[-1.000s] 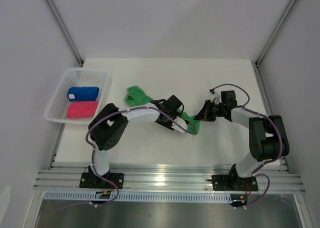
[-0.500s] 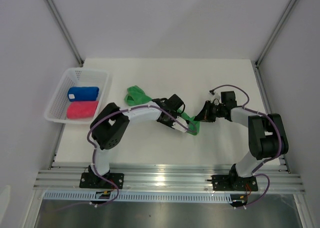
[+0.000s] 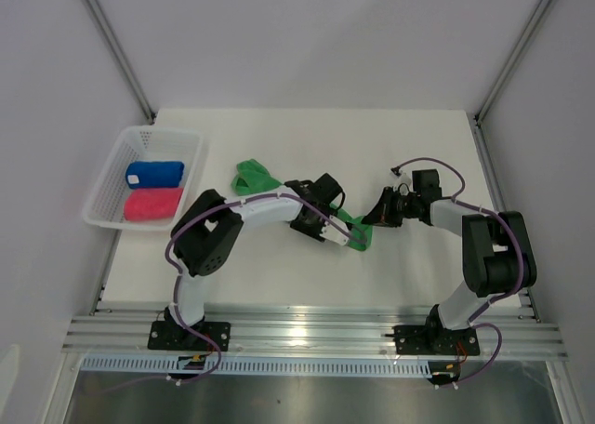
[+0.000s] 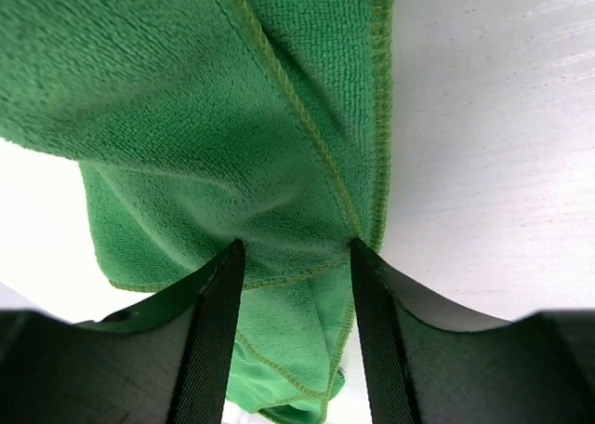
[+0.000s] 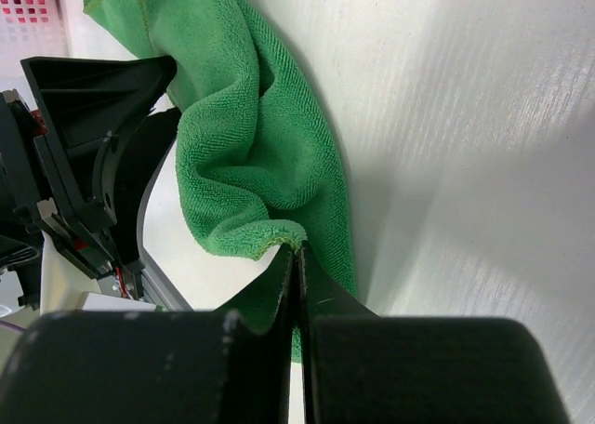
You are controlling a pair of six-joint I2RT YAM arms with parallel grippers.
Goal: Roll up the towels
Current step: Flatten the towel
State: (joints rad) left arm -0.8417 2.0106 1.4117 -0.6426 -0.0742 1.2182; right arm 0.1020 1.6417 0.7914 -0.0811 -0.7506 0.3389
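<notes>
Clamping a hemmed edge of the green towel (image 5: 260, 145), the right gripper (image 5: 297, 254) has its jaws pressed together on the cloth, as the right wrist view shows. The left gripper (image 4: 296, 257) stands with its jaws apart, straddling a bunched fold of the same towel. We cannot tell whether they bear on the cloth or merely rest beside it.

Seen from above, the two grippers sit close together at one end of the towel, near the middle of the bench (image 3: 279, 275). From there the cloth runs as a crumpled strip toward the far left, partly hidden by the left arm (image 3: 270, 208), and ends in a loose heap. It is neither flat nor rolled.

At the left edge of the bench, the white mesh basket (image 3: 104, 178) holds the blue towel (image 3: 154, 173) and the pink-red towel (image 3: 153, 204), both lying side by side as tight rolls.

We judge that two of the three towels are finished and that the step in hand is preparing the third by drawing it out. The next move calls for the grippers to hold separate points of one edge, draw apart to tension it, and lay the cloth flat before any rolling begins. The left gripper needs a firm hold first. If it closes on a bunched fold instead of a single edge, we expect the towel to spread unevenly.
</notes>
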